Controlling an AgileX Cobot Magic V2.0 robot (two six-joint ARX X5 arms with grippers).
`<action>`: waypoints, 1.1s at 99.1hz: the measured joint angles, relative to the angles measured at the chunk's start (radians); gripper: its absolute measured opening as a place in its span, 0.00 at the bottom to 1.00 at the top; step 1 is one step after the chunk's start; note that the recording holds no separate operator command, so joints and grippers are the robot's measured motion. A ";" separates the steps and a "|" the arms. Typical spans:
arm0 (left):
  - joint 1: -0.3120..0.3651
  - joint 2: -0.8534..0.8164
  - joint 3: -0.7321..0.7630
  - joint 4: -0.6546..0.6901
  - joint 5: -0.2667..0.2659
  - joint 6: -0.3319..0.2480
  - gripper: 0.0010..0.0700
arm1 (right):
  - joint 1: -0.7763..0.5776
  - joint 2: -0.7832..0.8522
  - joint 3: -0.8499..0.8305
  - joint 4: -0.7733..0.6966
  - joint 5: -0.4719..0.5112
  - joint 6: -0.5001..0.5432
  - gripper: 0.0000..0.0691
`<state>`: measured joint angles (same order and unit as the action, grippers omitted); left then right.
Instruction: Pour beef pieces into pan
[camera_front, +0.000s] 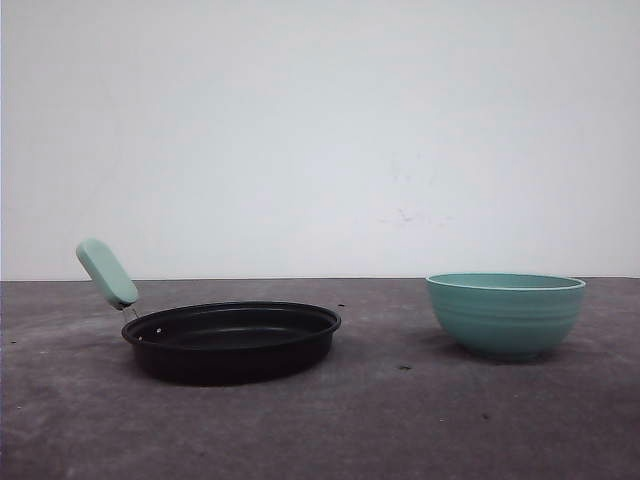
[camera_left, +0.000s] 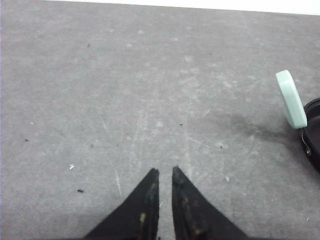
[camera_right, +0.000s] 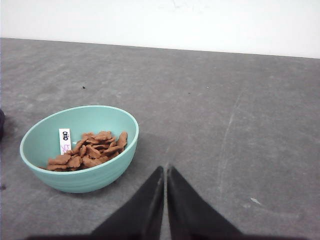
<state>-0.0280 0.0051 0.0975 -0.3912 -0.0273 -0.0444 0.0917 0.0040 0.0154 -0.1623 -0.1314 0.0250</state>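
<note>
Two grippers sit low over the grey table (camera_front: 330, 430), each holding nothing. Left gripper (camera_left: 164, 171): fingertips nearly together, a thin gap between, clear of the tabletop items. Right gripper (camera_right: 164, 168): fingers pressed almost closed, empty. Just beyond the right gripper, the teal bowl (camera_right: 107, 170) holds the beef pieces (camera_right: 90, 152), heaped on its floor beside a small white label (camera_right: 65, 140). Pan (camera_front: 232, 342) rests on the table's left side, well apart from the bowl, mint handle (camera_front: 106, 272) angled up and away. White wall (camera_front: 320, 130) behind.
</note>
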 joint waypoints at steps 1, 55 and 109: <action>0.000 0.000 0.000 0.000 0.000 0.000 0.02 | 0.000 0.000 0.000 0.000 0.000 0.000 0.02; 0.000 0.000 -0.006 0.029 0.000 -0.005 0.02 | 0.000 0.006 0.000 0.042 0.068 0.063 0.02; 0.000 0.000 0.018 0.254 0.067 -0.575 0.02 | 0.000 0.006 0.006 0.376 0.053 0.372 0.02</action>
<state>-0.0280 0.0055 0.1150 -0.1368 0.0399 -0.6193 0.0917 0.0105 0.0216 0.2134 -0.0784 0.3973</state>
